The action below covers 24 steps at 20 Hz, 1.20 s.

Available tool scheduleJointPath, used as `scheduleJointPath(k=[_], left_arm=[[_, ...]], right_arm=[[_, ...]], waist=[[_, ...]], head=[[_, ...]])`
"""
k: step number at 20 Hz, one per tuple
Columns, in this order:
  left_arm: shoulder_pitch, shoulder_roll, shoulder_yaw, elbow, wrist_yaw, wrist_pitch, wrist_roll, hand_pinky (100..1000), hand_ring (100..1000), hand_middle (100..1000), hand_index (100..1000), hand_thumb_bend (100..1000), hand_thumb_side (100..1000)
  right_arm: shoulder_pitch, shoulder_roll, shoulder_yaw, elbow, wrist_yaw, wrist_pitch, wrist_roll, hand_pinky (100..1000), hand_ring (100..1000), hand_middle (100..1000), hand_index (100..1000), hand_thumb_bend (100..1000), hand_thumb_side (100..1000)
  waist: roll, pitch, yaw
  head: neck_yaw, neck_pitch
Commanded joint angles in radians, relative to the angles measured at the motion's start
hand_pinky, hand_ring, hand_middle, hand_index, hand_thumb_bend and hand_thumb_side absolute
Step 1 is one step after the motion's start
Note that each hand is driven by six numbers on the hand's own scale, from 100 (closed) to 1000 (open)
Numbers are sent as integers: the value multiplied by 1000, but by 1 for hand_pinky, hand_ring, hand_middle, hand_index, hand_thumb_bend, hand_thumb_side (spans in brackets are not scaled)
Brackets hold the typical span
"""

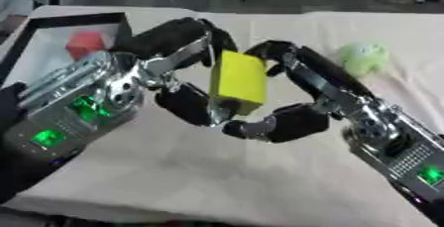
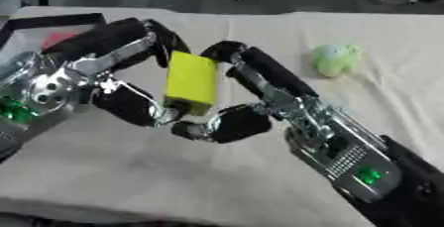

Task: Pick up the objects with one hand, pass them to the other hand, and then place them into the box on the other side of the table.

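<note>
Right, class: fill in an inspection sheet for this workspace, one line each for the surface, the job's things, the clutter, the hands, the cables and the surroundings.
Surface: table under a beige cloth.
Job's things: yellow block held above the table in the left hand; light green soft object on the cloth, far right; black-framed box far left, a red object inside.
Clutter: nothing seen.
Hands: left hand curled on the block, right hand open beside it.
Cables: nothing seen.
Surroundings: dark floor beyond the table.
</note>
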Motion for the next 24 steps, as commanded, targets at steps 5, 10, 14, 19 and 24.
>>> scheduleJointPath(k=[5, 10, 14, 19, 24], left_arm=[[17, 103, 59, -33, -18, -17, -10, 799, 657, 530, 412, 160, 190], [57, 164, 123, -11, -30, -10, 36, 794, 649, 524, 411, 154, 176], [85, 196, 188, 50, -40, 4, 93, 798, 645, 535, 401, 150, 164], [104, 207, 254, 155, -71, -3, 168, 798, 644, 534, 401, 162, 151], [111, 198, 284, 267, -80, -19, 236, 798, 644, 535, 402, 170, 148]], right_arm=[[-4, -26, -14, -13, 30, 51, 1, 776, 909, 873, 871, 683, 363], [-4, -27, -11, -13, 32, 43, 16, 776, 903, 866, 864, 686, 360], [-5, -29, -19, -13, 27, 38, 13, 775, 900, 864, 861, 689, 352], [-11, -36, -31, -13, 18, 26, -14, 773, 894, 859, 854, 684, 348], [-10, -36, -43, -13, 4, 20, -42, 769, 889, 854, 848, 682, 344]], waist=[[17, -5, -2], [17, -2, -3], [16, 0, -6], [16, 2, -12], [15, 9, -21]], head=[[22, -10], [42, -18], [70, -26], [110, -40], [139, -52]])
